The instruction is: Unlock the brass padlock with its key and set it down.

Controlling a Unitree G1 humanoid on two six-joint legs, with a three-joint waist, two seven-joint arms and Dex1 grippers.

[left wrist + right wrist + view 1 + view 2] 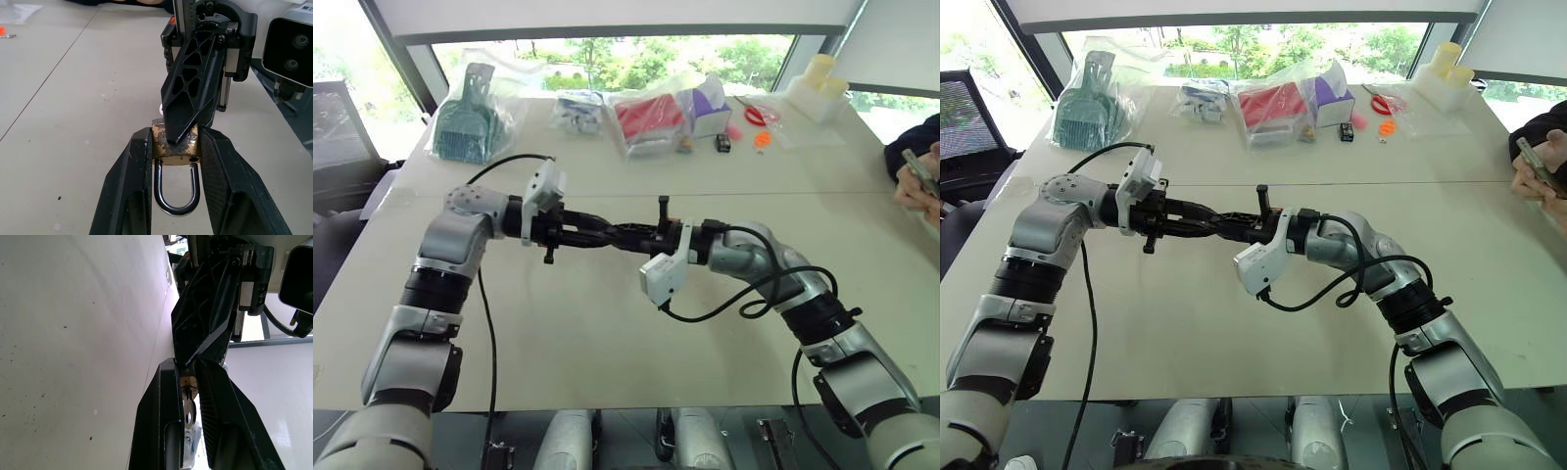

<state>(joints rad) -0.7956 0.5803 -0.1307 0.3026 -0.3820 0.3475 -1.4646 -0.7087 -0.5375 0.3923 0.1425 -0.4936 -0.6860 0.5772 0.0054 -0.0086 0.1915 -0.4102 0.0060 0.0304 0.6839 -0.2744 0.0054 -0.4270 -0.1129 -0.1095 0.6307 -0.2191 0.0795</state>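
The left pincer [177, 147] is letting go of the brass padlock [172, 149], its fingers standing at the yellowish body's two narrow edges, with the silvery shackle [176, 191] sprung open and looping back between the fingers toward the wrist. The right pincer [188, 396] meets it nose to nose above the bare middle of the worktop [607, 333], its fingertips pinched on the padlock's body, and the key's round bow lies between the fingers with the blade pointing at the lock. The padlock therefore hangs in the air between the two arms, well clear of the bagged goods [651, 122] along the far edge. The step in hand looks like passing the opened lock from the left pincer to the right: the key seems still seated. Next, probably, the left pincer opens further, backs off and closes again while the right holds firm.
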